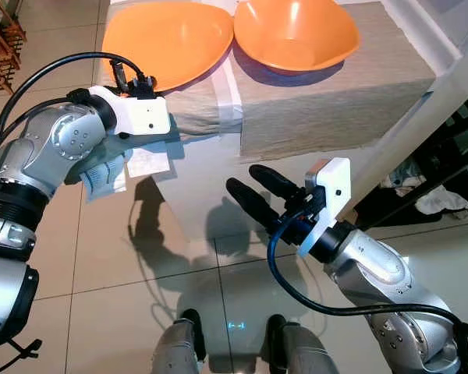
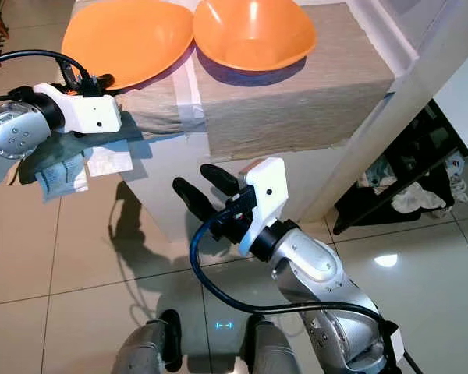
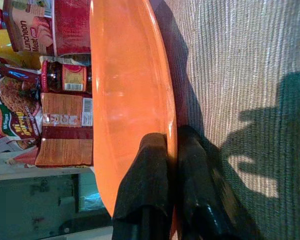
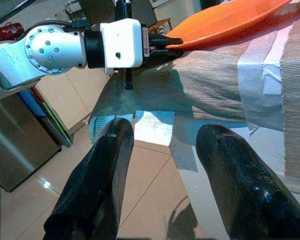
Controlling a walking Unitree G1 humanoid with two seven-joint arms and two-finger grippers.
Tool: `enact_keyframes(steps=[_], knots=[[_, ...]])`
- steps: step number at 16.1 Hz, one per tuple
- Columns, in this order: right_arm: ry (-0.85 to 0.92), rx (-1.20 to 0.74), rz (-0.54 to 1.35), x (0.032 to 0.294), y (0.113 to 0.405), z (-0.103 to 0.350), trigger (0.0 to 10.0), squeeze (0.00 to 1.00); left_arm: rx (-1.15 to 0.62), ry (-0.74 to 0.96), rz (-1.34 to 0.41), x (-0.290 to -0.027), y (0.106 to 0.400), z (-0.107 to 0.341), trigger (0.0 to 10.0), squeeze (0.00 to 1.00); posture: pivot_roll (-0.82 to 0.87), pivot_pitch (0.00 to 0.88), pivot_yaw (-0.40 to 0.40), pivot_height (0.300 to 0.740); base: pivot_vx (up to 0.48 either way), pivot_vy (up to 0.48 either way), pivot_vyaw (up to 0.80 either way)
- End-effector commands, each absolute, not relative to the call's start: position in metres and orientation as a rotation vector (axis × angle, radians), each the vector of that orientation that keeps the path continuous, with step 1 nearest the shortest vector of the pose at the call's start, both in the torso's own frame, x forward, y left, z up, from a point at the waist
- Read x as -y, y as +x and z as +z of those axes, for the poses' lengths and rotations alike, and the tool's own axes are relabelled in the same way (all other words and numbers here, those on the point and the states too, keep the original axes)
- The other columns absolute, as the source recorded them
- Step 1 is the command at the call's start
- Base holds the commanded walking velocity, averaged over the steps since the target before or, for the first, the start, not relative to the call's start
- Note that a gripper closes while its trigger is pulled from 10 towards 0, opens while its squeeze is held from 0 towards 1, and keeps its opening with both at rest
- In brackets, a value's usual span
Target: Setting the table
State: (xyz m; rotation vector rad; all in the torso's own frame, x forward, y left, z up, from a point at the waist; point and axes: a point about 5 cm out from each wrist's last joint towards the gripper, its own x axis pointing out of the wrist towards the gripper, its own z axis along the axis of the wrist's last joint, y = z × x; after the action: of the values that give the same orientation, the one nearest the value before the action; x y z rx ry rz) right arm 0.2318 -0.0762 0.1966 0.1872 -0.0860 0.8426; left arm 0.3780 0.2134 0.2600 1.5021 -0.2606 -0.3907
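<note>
Where the tabletop (image 1: 421, 47) carries beige placemats, an orange plate and an orange bowl sit side by side, and the left hand (image 1: 152, 86) reaches the plate at its near rim. Left wrist view: its fingers (image 3: 147, 185) pinch that rim. Right wrist view: the right hand (image 4: 165, 170) hangs spread wide, empty, in front of the tabletop edge

Both eye views are looking down from the head. Each wrist view is peeking closely along its fingers, sharing the orange plate (image 3: 132, 95).
</note>
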Motion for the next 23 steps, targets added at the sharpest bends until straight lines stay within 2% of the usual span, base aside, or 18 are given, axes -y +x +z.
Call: enact_keyframes(steps=[1, 5, 10, 11, 12, 13, 15, 18, 20, 23], knots=[[0.195, 0.106, 0.847, 0.076, 0.230, 0.202, 10.0, 0.00, 0.280, 1.505, -0.323, -0.222, 0.374, 0.263, 0.0, 0.00, -0.08, 0.293, 0.033, 0.740, 0.000, 0.000, 0.00], [0.194, 0.114, 0.843, 0.075, 0.232, 0.202, 10.0, 0.00, 0.427, 1.430, -0.052, -0.238, 0.359, 0.295, 0.0, 0.00, -0.08, 0.277, 0.032, 0.740, 0.000, 0.000, 0.00], [0.191, 0.127, 0.849, 0.074, 0.236, 0.203, 10.0, 0.00, 0.612, 1.283, 0.112, -0.235, 0.327, 0.316, 0.0, 0.00, -0.07, 0.257, 0.028, 0.740, 0.000, 0.000, 0.00], [0.195, 0.136, 0.845, 0.074, 0.237, 0.203, 10.0, 0.00, 0.651, 1.062, 0.256, -0.244, 0.309, 0.323, 0.0, 0.00, -0.07, 0.246, 0.034, 0.740, 0.000, 0.000, 0.00], [0.197, 0.139, 0.845, 0.074, 0.238, 0.204, 10.0, 0.00, 0.658, 0.962, 0.305, -0.249, 0.301, 0.324, 0.0, 0.00, -0.07, 0.246, 0.034, 0.740, 0.000, 0.000, 0.00], [0.215, 0.151, 0.842, 0.074, 0.240, 0.205, 10.0, 0.00, 0.692, 0.725, 0.353, -0.250, 0.282, 0.321, 10.0, 0.00, -0.07, 0.234, 0.034, 0.740, 0.000, 0.000, 0.00], [0.234, 0.169, 0.845, 0.073, 0.242, 0.208, 10.0, 0.00, 0.731, 0.574, 0.401, -0.250, 0.261, 0.320, 10.0, 0.00, -0.06, 0.226, 0.028, 0.740, 0.000, 0.000, 0.00], [0.254, 0.199, 0.871, 0.071, 0.250, 0.211, 10.0, 0.00, 0.696, 0.476, 0.463, -0.248, 0.232, 0.306, 10.0, 0.00, -0.02, 0.189, 0.008, 0.740, 0.000, 0.000, 0.00], [0.279, 0.231, 0.900, 0.067, 0.258, 0.215, 10.0, 0.00, 0.585, 0.391, 0.402, -0.232, 0.220, 0.271, 10.0, 0.00, -0.02, 0.163, -0.005, 0.740, 0.000, -0.465, 0.00], [0.324, 0.253, 0.930, 0.065, 0.265, 0.217, 10.0, 0.00, 0.515, 0.296, 0.301, -0.213, 0.219, 0.244, 10.0, 0.00, -0.01, 0.130, -0.017, 0.740, 0.000, -0.466, 0.00]])
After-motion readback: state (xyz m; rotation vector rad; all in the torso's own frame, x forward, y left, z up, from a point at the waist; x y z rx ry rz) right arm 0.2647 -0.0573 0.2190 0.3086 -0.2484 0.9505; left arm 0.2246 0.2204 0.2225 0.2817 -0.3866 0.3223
